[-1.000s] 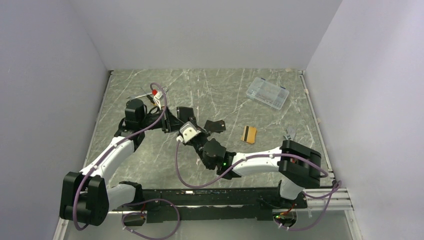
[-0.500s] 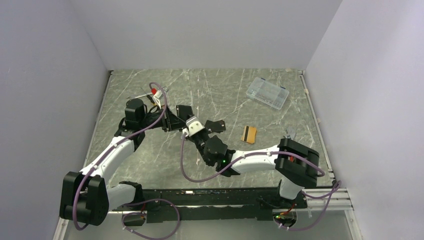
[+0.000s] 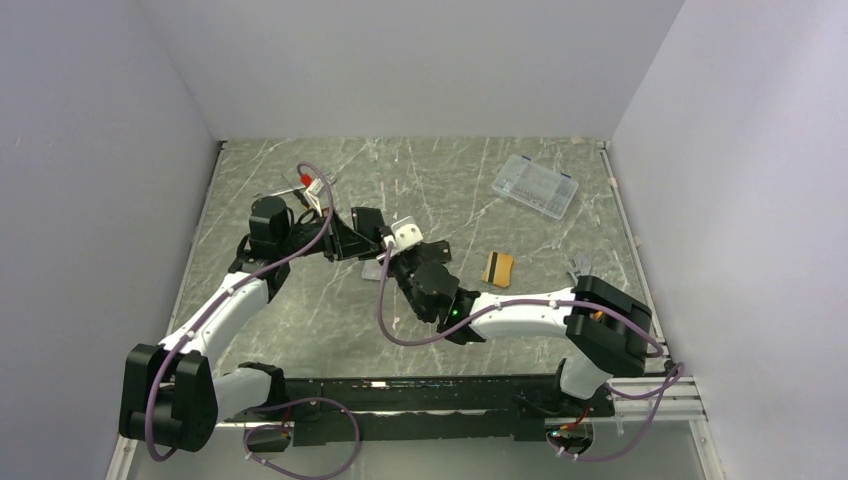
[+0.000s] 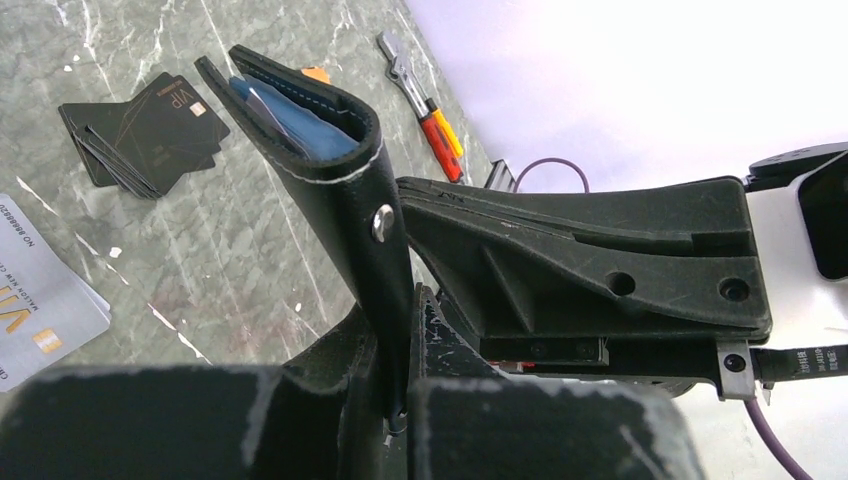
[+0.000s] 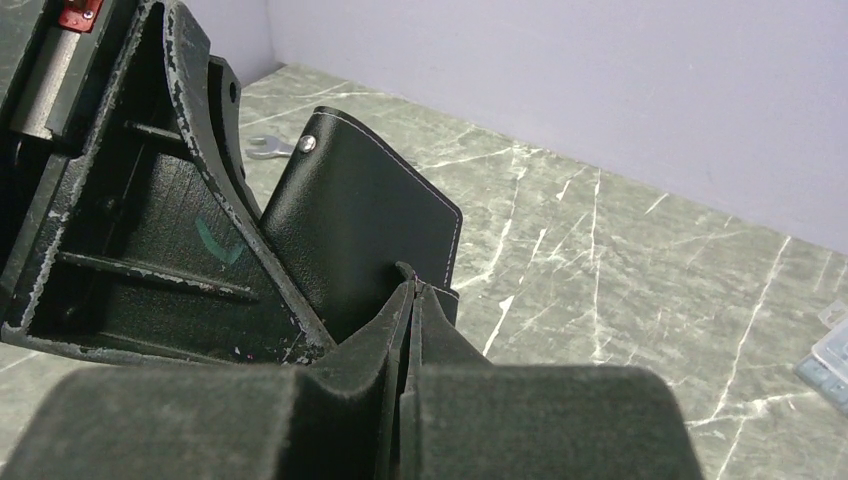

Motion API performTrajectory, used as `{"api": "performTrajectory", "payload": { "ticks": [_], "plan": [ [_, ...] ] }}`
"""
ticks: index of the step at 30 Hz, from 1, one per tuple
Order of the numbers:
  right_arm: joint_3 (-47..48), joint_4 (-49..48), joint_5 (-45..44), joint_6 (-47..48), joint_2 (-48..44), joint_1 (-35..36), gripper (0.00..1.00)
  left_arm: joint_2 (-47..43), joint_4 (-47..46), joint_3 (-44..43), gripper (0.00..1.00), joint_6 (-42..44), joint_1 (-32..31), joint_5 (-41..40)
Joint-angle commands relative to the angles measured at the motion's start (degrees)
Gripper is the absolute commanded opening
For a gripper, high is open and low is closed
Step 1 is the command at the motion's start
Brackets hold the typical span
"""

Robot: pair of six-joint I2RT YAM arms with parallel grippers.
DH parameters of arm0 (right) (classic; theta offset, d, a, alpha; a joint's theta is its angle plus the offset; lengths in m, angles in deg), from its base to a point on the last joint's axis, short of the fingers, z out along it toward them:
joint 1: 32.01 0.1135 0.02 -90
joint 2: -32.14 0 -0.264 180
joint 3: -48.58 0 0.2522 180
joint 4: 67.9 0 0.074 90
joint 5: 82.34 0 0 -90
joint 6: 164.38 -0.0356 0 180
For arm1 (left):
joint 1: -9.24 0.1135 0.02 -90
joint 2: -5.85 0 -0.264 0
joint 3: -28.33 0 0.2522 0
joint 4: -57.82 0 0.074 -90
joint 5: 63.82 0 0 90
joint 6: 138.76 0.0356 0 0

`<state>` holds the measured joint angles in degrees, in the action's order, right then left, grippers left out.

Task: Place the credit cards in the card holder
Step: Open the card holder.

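The card holder (image 3: 368, 222) is a black wallet held upright off the table. My left gripper (image 3: 350, 243) is shut on its tab just below the silver snap (image 4: 381, 222). In the left wrist view the holder (image 4: 345, 150) gapes open, blue inside, with the orange card on the table showing behind it. My right gripper (image 5: 412, 285) is shut, its tips against the holder's lower edge (image 5: 360, 230); I see nothing between its fingers. One orange credit card (image 3: 498, 267) with a black stripe lies flat on the table to the right.
A fan of black cards (image 4: 140, 125) lies just right of the holder (image 3: 432, 250). Pale cards (image 4: 40, 305) lie near the grippers. A red-handled tool (image 3: 310, 185) lies at the back left. A clear plastic box (image 3: 535, 185) sits at the back right.
My right gripper has turned and shifted slightly at the holder. The left arm and the holder have stayed put.
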<state>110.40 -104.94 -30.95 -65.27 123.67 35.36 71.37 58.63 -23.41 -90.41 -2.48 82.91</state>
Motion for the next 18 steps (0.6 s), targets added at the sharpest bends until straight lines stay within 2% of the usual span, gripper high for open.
{"api": "performTrajectory", "payload": {
  "ticks": [1, 8, 18],
  "plan": [
    [2.53, 0.04, -5.65, -4.16, -2.13, -3.47, 0.00, -2.15, 0.86, -0.54, 0.00, -1.29, -2.76, 13.82],
    [3.42, 0.65, -8.31, -11.81, -2.12, -4.18, 0.00, -2.56, 0.73, -0.34, 0.00, -1.57, -2.77, 14.02],
    [6.09, -1.75, -10.91, -5.44, -2.15, -4.58, 0.00, -3.21, 0.85, -0.38, 0.00, -1.87, -2.73, 13.88]
  ]
}}
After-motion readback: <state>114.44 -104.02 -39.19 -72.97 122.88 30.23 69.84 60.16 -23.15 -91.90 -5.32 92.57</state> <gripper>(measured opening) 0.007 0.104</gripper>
